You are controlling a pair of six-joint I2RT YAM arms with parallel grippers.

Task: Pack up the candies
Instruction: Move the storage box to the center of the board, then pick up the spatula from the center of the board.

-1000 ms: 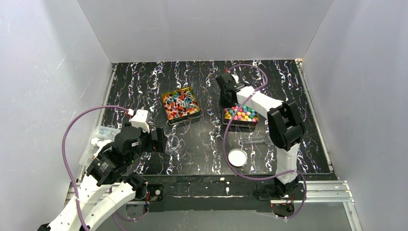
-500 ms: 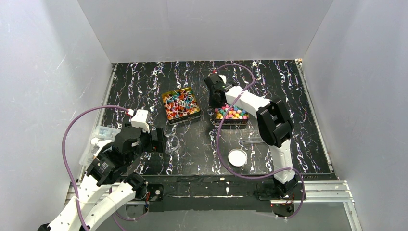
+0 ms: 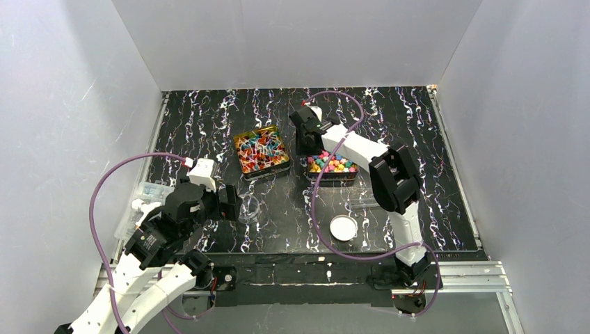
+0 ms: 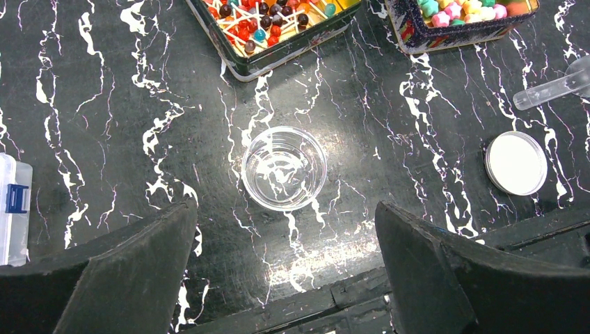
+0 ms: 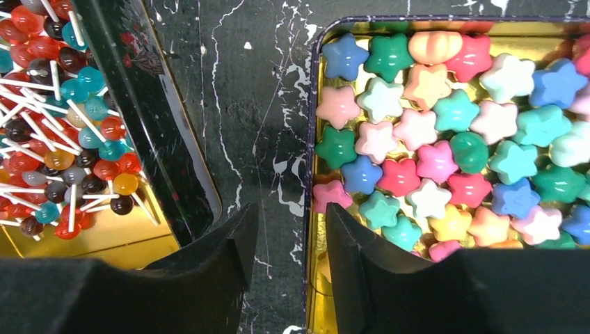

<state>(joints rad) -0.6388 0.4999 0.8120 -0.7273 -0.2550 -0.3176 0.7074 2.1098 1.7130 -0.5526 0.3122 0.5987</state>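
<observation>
Looking down from above, I see a black table (image 3: 209, 118) veined with white like marble, boxed in by plain matte white walls (image 3: 292, 42).

A clear round cup (image 4: 284, 168), glossy and thin-walled, stands near the front edge. At its 12 o'clock sits the left tin (image 5: 149, 125), which is square with rounded corners, dark outside and gold inside. It is heaped with lollipops (image 5: 62, 90), small shiny balls on white sticks. At the cup's 2 o'clock is the right tin (image 5: 316, 285), of the same make. It holds the candies (image 5: 436, 161), smooth pastel stars in pink, green, blue and peach, packed edge to edge.

A flat white lid (image 4: 515, 163) with a metal rim lies at the cup's 3 o'clock. A clear plastic scoop (image 4: 556, 87) lies at the lid's 1 o'clock. A clear box (image 4: 10, 202) with a blue latch sits at the cup's 9 o'clock.

The left gripper (image 4: 285, 209) hangs over the cup with its dark, felt-like fingers spread wide and nothing in them. The right gripper (image 5: 291, 226) is down in the gap between the tins at the right tin's 9 o'clock side. Its fingers are only narrowly parted, with the tin's side wall between them, and I see no clamp on it.
</observation>
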